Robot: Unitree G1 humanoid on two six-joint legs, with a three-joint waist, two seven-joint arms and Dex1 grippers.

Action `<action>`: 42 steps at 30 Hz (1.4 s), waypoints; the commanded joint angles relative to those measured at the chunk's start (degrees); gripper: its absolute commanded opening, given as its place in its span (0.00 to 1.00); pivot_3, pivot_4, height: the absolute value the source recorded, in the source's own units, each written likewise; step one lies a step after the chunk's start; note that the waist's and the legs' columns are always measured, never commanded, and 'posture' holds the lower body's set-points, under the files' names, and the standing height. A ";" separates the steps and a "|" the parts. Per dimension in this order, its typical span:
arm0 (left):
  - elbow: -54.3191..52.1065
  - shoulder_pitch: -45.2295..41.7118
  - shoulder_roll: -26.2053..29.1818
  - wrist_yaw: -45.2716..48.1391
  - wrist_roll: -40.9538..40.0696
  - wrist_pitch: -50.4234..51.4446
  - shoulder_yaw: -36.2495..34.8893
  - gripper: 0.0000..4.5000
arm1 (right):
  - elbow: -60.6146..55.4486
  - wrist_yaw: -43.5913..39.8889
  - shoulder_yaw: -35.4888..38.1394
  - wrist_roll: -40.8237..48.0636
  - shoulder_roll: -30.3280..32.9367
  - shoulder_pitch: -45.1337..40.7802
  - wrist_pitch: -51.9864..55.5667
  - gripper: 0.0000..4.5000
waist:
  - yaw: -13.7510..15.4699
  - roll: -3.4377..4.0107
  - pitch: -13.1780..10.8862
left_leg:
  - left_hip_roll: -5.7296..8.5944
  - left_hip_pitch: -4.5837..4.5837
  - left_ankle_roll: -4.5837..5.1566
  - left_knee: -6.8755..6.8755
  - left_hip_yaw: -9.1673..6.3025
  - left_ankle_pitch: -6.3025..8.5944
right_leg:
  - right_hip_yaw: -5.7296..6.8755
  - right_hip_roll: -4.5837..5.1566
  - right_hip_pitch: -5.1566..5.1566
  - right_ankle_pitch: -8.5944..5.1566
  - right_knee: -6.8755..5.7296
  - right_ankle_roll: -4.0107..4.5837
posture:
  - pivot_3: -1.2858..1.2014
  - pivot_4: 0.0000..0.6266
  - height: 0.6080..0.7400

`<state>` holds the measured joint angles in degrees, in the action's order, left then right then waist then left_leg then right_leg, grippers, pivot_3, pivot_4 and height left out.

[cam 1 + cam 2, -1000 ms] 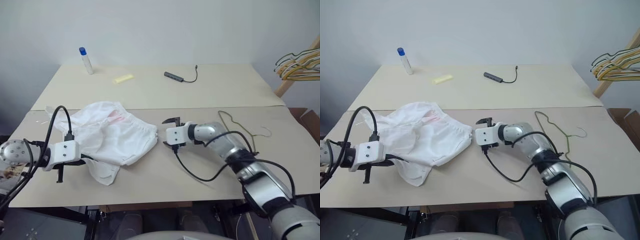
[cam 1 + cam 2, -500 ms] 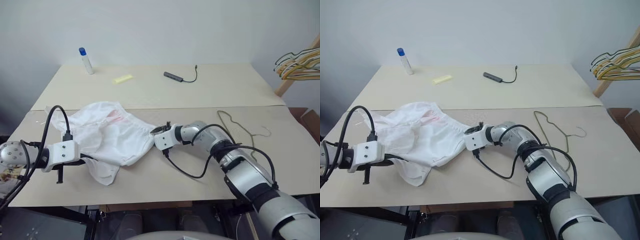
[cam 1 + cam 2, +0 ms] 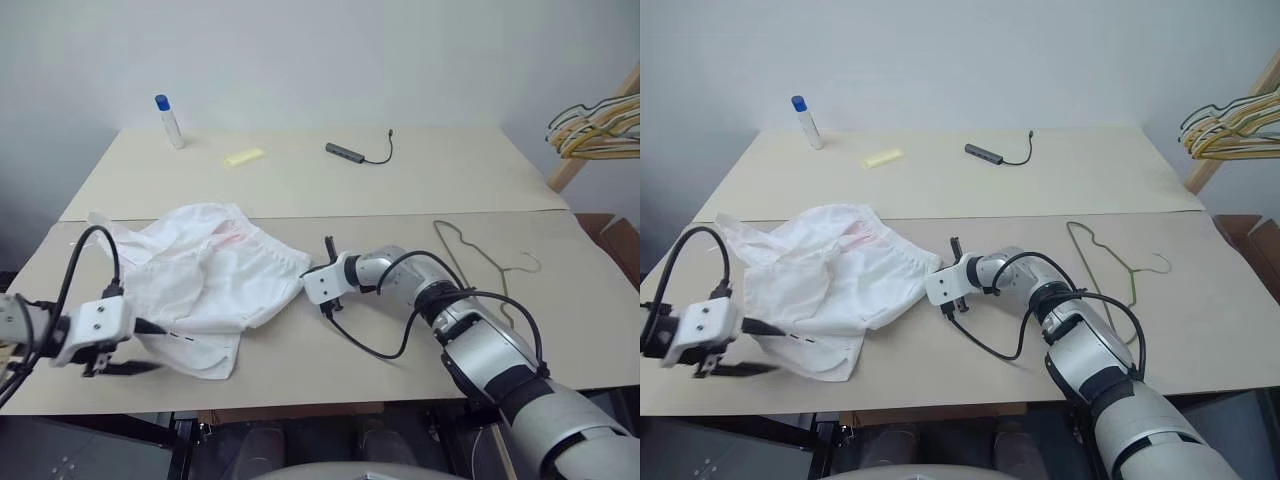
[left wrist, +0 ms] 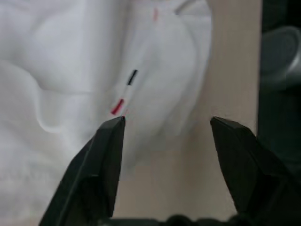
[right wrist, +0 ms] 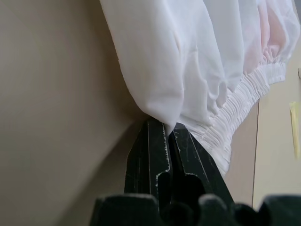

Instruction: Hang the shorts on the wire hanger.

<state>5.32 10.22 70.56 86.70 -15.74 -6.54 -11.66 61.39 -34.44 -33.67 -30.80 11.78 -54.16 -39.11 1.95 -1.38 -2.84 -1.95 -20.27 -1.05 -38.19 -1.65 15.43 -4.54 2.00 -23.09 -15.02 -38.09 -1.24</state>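
On the far half of the beige table (image 3: 470, 170), a white bottle with a blue cap (image 3: 167, 120) stands upper left. A small yellow piece (image 3: 244, 157) lies near it, and a dark cabled adapter (image 3: 356, 153) upper centre. Clustered yellow and dark hangers (image 3: 598, 127) hang at the right edge.

A bare test room, likely a lab. Plain wall (image 3: 320, 50) behind a board-topped table (image 3: 450, 180) (hangers (image 3: 595, 128) beside it).
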 commanded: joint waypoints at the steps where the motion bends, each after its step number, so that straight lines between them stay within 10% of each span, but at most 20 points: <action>1: -5.79 5.76 1.70 5.10 -8.01 1.49 -9.20 0.94 | -0.71 0.76 1.33 0.57 -0.08 -1.89 0.65 0.00 | -0.07 0.01 -0.01 | -0.01 0.00 0.00 0.00 0.01 0.00 | 0.00 0.00 0.00 -0.01 0.00 0.01 | 0.60 0.00 1.00; 7: -18.48 13.07 -2.01 5.46 -19.53 9.72 -14.57 1.00 | -1.20 0.73 2.01 0.93 0.19 -1.88 1.45 0.00 | -0.23 -0.02 -0.01 | -0.04 0.04 0.00 0.01 0.04 0.00 | -0.04 0.01 0.03 -0.03 0.01 0.02 | 0.59 0.00 1.00; 24: -24.83 8.22 -9.06 -17.73 -7.53 32.03 6.80 1.00 | -4.21 1.97 2.75 1.27 0.27 -0.35 4.19 0.00 | -1.69 -0.05 0.02 | -0.22 0.07 0.00 0.07 0.06 0.00 | -0.26 -0.32 -0.04 0.02 0.00 0.15 | 0.58 0.00 1.00; 42: -22.40 5.31 -17.06 -25.50 -7.52 39.83 8.81 1.00 | -4.10 2.56 2.45 0.78 0.35 -0.23 4.43 0.00 | -1.19 0.28 0.19 | -0.19 0.34 -0.01 0.14 0.11 0.00 | -0.36 -0.32 0.11 0.03 -0.01 0.17 | 0.58 0.00 1.00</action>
<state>-19.58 15.56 54.04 62.10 -23.37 30.66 -4.06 58.94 -32.92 -32.36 -30.45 11.86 -53.61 -34.79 0.76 -1.11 -2.66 -2.14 -19.91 -1.06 -38.05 -1.54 15.43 -4.90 1.69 -22.96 -14.99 -38.10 -1.08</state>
